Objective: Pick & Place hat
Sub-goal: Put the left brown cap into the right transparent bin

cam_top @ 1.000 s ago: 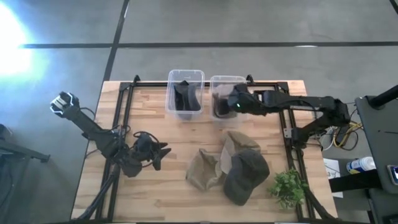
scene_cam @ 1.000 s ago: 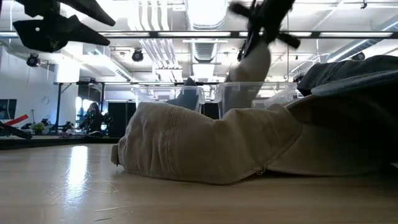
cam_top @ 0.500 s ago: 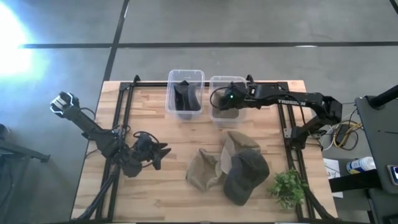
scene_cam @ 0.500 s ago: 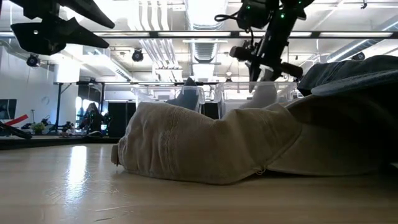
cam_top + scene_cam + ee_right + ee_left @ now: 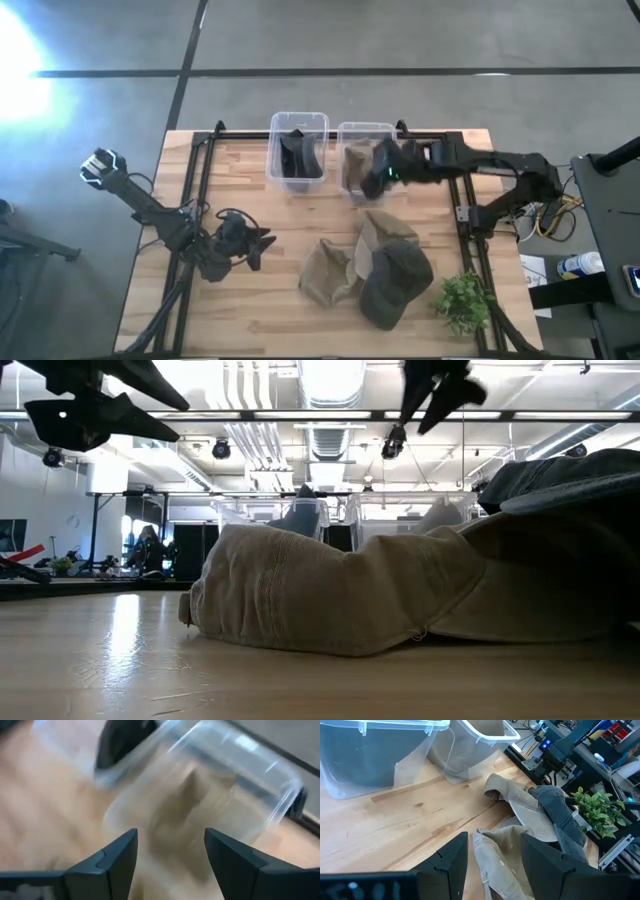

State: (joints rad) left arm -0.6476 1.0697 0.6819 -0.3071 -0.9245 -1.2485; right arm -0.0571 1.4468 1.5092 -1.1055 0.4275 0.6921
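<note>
A beige hat (image 5: 354,160) lies in the right clear bin (image 5: 364,128); it also shows in the right wrist view (image 5: 192,815). A dark hat (image 5: 296,150) lies in the left clear bin (image 5: 298,118). My right gripper (image 5: 368,176) is open and empty above the right bin's near side, high in the low view (image 5: 440,385). A pile of hats lies on the table: two beige ones (image 5: 328,272) (image 5: 386,230) and a dark grey-green one (image 5: 396,282) on top. My left gripper (image 5: 492,865) is open and empty, above the table left of the pile (image 5: 252,245).
A small green plant (image 5: 462,300) stands at the near right corner. A black metal frame (image 5: 200,170) runs along the table's left, far and right sides. Bare wood lies between the bins and the pile.
My right gripper has carried a beige hat toward the table's left and down over the right bin and let go of it. It has then risen and drawn back toward the right. The hat now lies in the bin.
</note>
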